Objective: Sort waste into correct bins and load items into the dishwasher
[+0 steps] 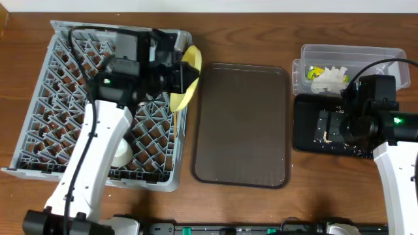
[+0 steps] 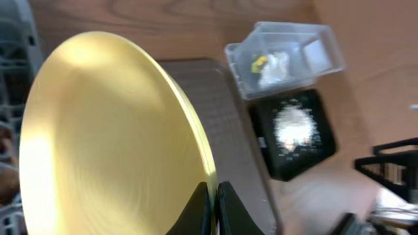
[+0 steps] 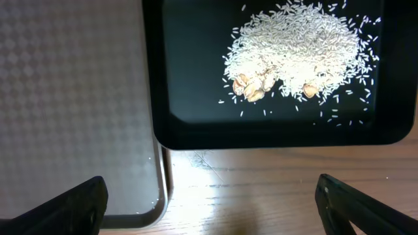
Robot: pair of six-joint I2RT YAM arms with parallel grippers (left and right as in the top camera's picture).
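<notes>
Quick count from us: one pale-yellow plate (image 1: 186, 81), standing on edge at the right-hand rim of the grey dish rack (image 1: 46, 111). The left pincer (image 2: 214, 196) is clamped on the plate's rim, with a finger pressed on each face. In the left wrist view the plate fills much of the left half of the picture and its bottom part is cut off.

We count one white bowl (image 1: 121, 155) in the rack's near part, half tucked under the left arm (image 1: 91, 170). That arm also covers a good chunk of the rack's middle, so we can't tell what's under it.

There are two bins, both on the right of the tabletop (image 1: 261, 19). The clear tub (image 1: 392, 55) sits at the back, holding one green-yellow wrapper (image 1: 315, 72) and crumpled white paper (image 1: 332, 78). We can't make out how many pieces of paper there are. The black tray (image 3: 196, 130) is just in front of the tub and holds one heap of pale grains (image 3: 300, 46), with a few bigger tan lumps at the heap's near edge.

One dark brown serving tray (image 1: 241, 124) lies between the rack and the bins, just beside the black tray.

The right pincer (image 3: 209, 196) is spread wide with nothing between its fingers, above the near edge of the black tray. From overhead it's hidden under its own wrist.
</notes>
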